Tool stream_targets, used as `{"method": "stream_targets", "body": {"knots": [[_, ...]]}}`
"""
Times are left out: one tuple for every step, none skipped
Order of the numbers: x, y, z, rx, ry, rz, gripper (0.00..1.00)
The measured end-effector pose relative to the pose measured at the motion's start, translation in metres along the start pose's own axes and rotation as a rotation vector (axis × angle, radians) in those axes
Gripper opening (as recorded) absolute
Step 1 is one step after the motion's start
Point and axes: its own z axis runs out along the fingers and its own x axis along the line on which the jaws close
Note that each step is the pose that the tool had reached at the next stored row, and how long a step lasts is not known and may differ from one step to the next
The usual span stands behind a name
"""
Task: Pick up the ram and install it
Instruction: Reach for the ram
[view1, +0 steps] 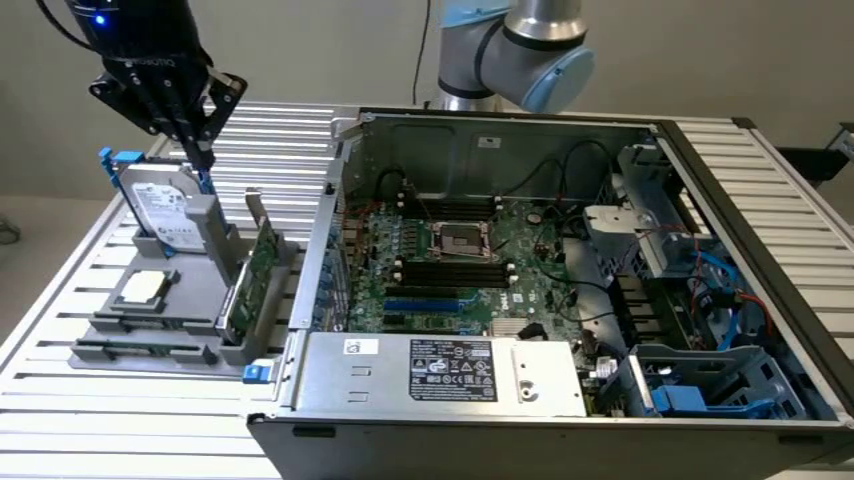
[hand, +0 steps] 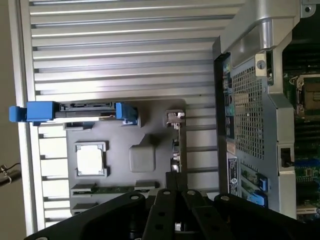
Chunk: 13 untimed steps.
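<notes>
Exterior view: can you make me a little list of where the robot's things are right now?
gripper: up above the gray holder, close to the hard drive
ram: sitting in a slot of the gray holder, not picked up yet
green card: standing upright in the holder
computer case: open, to the exterior view's right of the holder

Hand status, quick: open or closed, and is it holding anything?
Hand: closed, holding nothing; the ram lies in the holder.
</notes>
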Motion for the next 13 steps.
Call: {"method": "stream_targets", "body": {"knots": [[0.003, -0.0009, 0.001, 0.0004, 0.0018, 0.0, 0.11], [0.006, -0.0018, 0.0019, 0.0009, 0.004, 0.0, 0.11], [0.009, -0.0028, 0.0029, 0.0014, 0.0061, 0.0, 0.11], [0.012, -0.0038, 0.0038, 0.0018, 0.0082, 0.0, 0.11], [0.015, -0.0048, 0.0047, 0.0023, 0.0104, 0.0, 0.11], [0.018, -0.0058, 0.0058, 0.0027, 0.0128, 0.001, 0.11], [0.02, -0.0068, 0.0067, 0.0031, 0.0152, 0.001, 0.11], [0.023, -0.0079, 0.0076, 0.0035, 0.0178, 0.001, 0.11], [0.024, -0.009, 0.0084, 0.0038, 0.0207, 0.001, 0.11], [0.026, -0.0103, 0.0094, 0.004, 0.0239, 0.001, 0.11], [0.027, -0.0118, 0.0102, 0.0043, 0.027, 0.001, 0.11], [0.027, -0.0134, 0.011, 0.0044, 0.0301, 0.001, 0.11], [0.028, -0.0155, 0.0117, 0.0046, 0.0333, 0.002, 0.11]]}}
